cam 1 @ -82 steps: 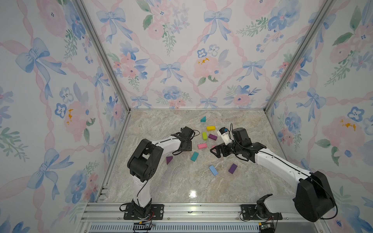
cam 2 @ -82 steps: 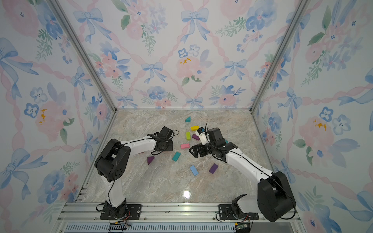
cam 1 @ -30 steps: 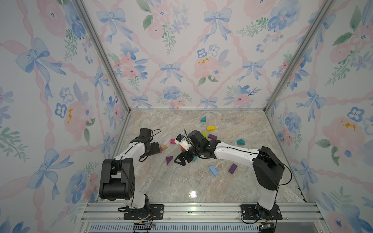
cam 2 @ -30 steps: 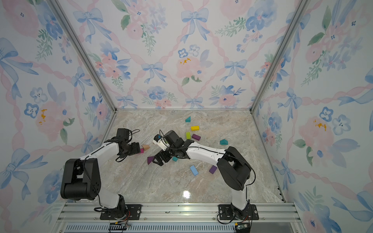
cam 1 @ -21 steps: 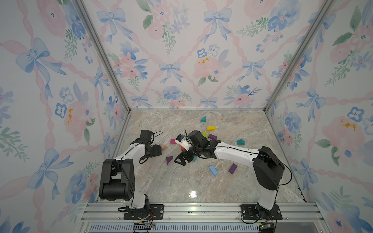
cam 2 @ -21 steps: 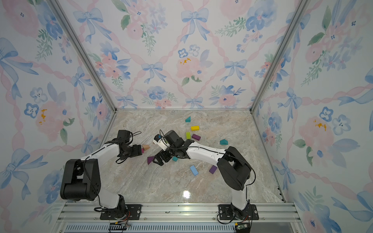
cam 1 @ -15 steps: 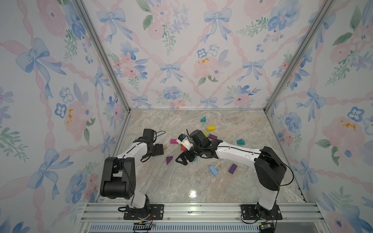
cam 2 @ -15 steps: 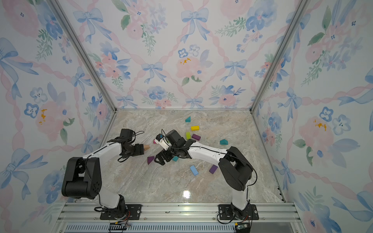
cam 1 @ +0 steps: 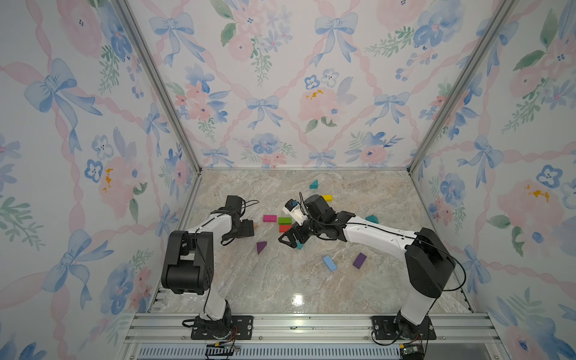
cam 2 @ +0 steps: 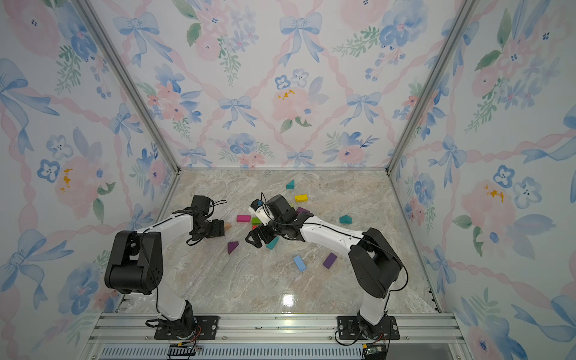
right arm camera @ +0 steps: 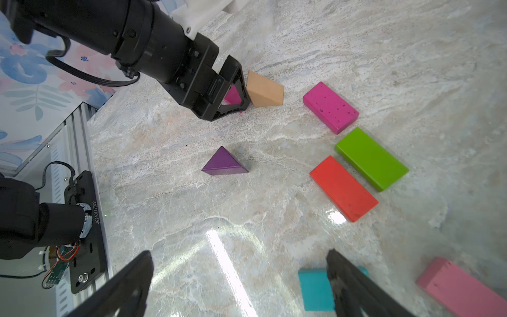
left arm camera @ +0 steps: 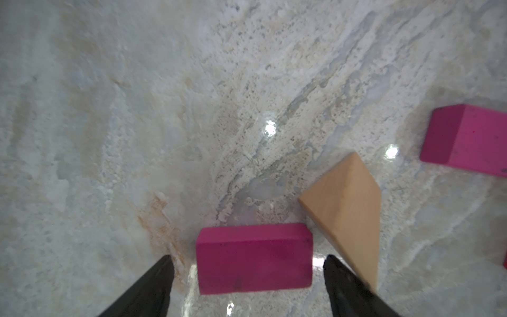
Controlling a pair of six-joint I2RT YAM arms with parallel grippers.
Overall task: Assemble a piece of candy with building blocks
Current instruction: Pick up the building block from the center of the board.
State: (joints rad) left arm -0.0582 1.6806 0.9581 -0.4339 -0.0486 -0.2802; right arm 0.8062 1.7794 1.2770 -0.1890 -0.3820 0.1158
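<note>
I am looking at both top views first. A few seconds back the right arm was out toward 3 o'clock and the left arm reached into the middle. Now the right arm has swung to the middle and the left arm has pulled back toward 9 o'clock. In the last half second the left claw [cam 1: 247, 229] slid a tiny bit toward 3 o'clock.

The surface [cam 1: 280, 280] looks like pale marble. Walls [cam 1: 265, 106] with blue bows and pink flowers stand around it. A metal rail [cam 1: 296, 324] runs along 6 o'clock.

The building blocks [cam 1: 284, 220] lie spread around the middle. A magenta brick [cam 1: 269, 218], a green brick [cam 2: 256, 220] and a red brick [cam 1: 283, 229] sit close together. A purple wedge [cam 1: 261, 247] is at 7 o'clock from them. A blue brick [cam 1: 329, 263] and a purple brick [cam 1: 359, 260] lie toward 5 o'clock. A yellow brick [cam 1: 327, 197] and a teal wedge [cam 1: 314, 184] lie toward 12. The right claw [cam 1: 290, 240] hangs just beside the red brick, with a teal brick [cam 2: 272, 243] right next to it.

In the left wrist view, the left claw is wide open. A second magenta brick [left arm camera: 253, 258] lies on the surface between its fingers [left arm camera: 153, 288], with a gap on each side. A tan wedge [left arm camera: 345, 203] sits just beside one finger. I cannot tell if they touch.

In the right wrist view, the right claw is wide open too and holds nothing. The teal brick peeks out behind one finger, and a pink brick [right arm camera: 461, 288] lies near it.
</note>
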